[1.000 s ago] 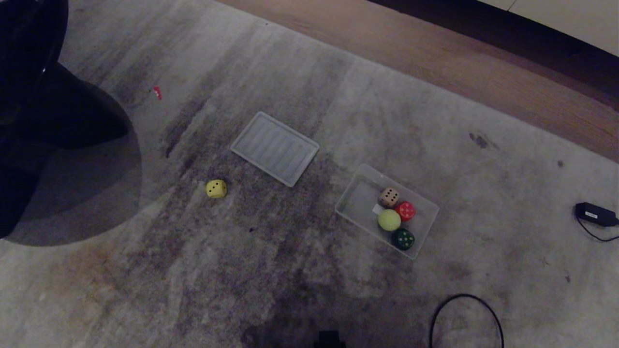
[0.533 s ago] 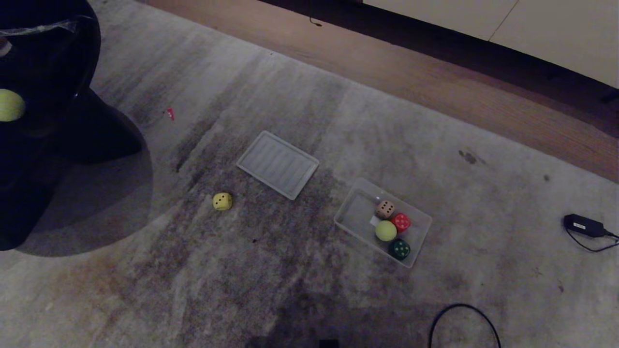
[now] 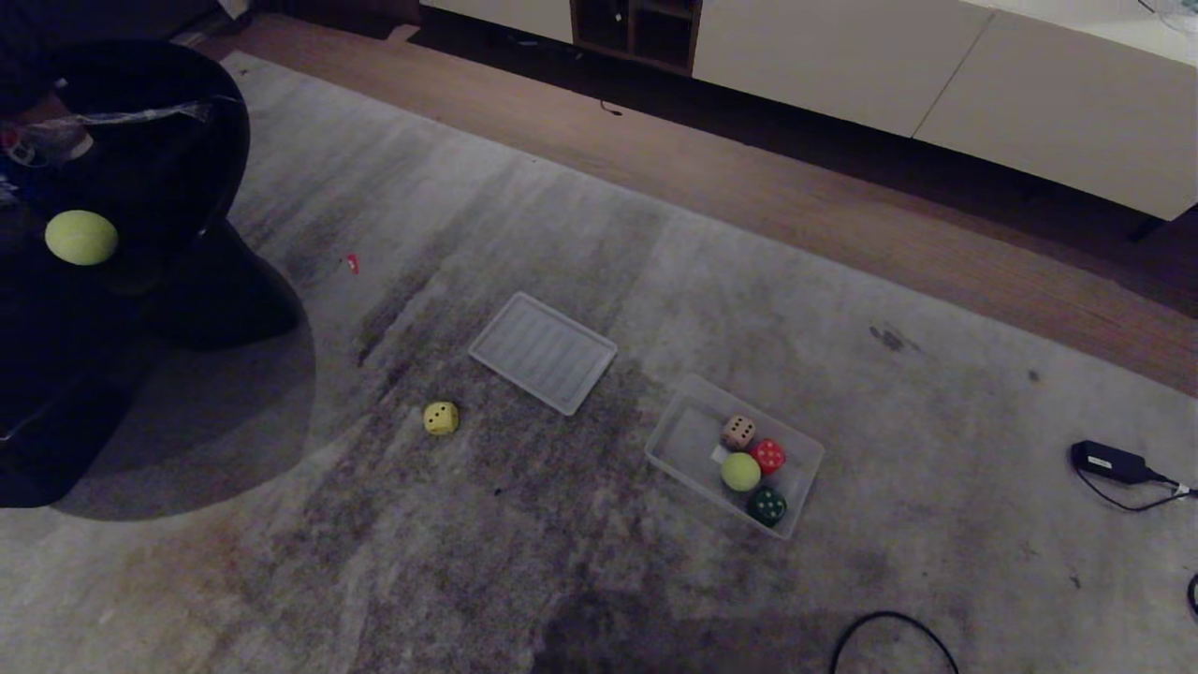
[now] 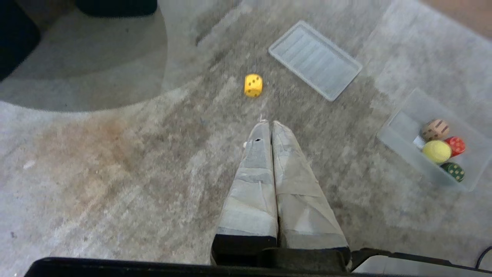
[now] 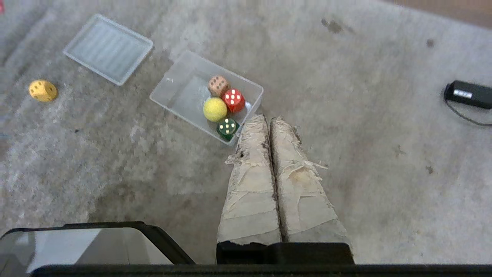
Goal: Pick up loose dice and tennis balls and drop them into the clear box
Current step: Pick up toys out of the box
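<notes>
We see both end effectors pressed closed, empty: left end effector (image 4: 271, 124), right end effector (image 5: 268, 118). One tennis ball (image 3: 81, 237) sits against a dark, unreadable shape (image 3: 140, 187).

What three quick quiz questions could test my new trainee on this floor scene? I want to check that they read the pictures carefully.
1. True or false: the yellow die lies inside the clear box.
2. How many dice sit in the clear box beside the tennis ball?
3. Which is shut: A) only the left gripper, B) only the right gripper, C) both?

Key:
1. False; it lies on the carpet, near the ribbed lid.
2. Three: tan, red and dark green.
3. C.
</notes>
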Robot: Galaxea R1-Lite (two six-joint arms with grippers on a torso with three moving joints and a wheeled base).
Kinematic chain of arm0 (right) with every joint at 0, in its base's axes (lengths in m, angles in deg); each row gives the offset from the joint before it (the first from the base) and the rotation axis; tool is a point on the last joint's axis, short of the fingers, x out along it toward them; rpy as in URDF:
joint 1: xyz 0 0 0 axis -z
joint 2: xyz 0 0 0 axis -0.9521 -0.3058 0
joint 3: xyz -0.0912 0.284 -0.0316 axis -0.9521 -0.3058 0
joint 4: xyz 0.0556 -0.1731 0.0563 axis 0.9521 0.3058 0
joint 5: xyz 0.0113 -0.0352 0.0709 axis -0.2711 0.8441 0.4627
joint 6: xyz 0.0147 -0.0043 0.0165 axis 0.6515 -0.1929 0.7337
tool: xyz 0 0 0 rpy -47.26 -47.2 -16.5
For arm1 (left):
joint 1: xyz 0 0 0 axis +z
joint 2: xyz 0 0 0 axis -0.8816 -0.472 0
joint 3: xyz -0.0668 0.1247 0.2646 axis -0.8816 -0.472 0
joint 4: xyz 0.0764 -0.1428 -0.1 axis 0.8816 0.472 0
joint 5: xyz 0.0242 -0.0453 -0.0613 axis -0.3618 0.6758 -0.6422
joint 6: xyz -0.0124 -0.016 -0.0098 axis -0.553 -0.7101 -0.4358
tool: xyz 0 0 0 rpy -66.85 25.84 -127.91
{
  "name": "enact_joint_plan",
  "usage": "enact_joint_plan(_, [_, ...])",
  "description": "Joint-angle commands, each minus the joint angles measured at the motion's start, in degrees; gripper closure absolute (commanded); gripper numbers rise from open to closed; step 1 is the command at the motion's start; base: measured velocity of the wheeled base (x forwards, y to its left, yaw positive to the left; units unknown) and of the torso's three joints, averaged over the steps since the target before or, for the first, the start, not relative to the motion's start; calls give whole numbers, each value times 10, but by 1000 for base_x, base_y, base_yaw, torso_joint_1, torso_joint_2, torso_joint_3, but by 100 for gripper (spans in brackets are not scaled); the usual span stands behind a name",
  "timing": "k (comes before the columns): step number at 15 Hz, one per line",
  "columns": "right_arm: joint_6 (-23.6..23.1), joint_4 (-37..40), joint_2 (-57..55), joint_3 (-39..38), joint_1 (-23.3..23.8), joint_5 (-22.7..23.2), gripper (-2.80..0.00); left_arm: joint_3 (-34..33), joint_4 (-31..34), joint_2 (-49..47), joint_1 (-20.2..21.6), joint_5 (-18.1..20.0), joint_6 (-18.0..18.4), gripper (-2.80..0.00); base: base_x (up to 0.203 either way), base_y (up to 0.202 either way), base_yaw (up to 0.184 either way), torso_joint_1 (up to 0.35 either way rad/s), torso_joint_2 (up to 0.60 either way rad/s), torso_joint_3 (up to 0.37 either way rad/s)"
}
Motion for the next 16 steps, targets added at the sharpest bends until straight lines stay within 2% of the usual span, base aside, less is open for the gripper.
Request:
enact_joint_plan(1, [0,0,-1,-4,0,0,0,-1,0,-1,0,0,-1,0,0,0,0,4,5,203])
enact_joint_plan(16, [1,0,-1,-4,0,0,0,-1,0,-1,0,0,-1,0,0,0,0,3,1,204])
